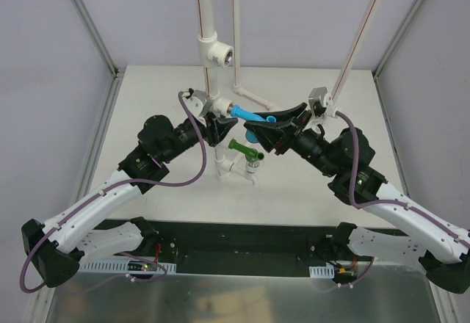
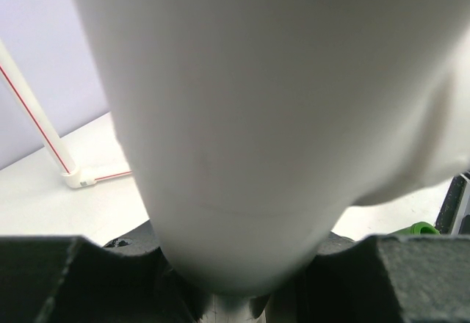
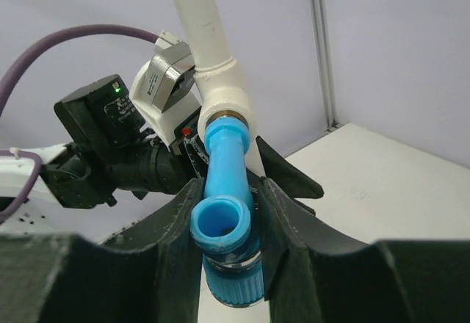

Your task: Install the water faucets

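Note:
The light blue faucet [image 1: 251, 116] has its threaded end in the socket of a white tee [image 1: 219, 106] on the upright white pipe. My right gripper [image 1: 273, 128] is shut on it. In the right wrist view the blue faucet [image 3: 226, 183] lies between both fingers [image 3: 176, 220], with its spout opening facing the camera and its end in the tee [image 3: 224, 99]. The dark green faucet [image 1: 244, 149] sits in a lower tee [image 1: 236, 166]. My left gripper [image 1: 219, 129] is shut on the white pipe [image 2: 257, 117], which fills the left wrist view.
The pipe stand rises to a further tee [image 1: 218, 51] at the back. A thin white pipe with a red stripe [image 1: 363, 26] leans at the back right, and another one [image 2: 33, 114] ends in an elbow on the table. Grey enclosure walls stand on both sides.

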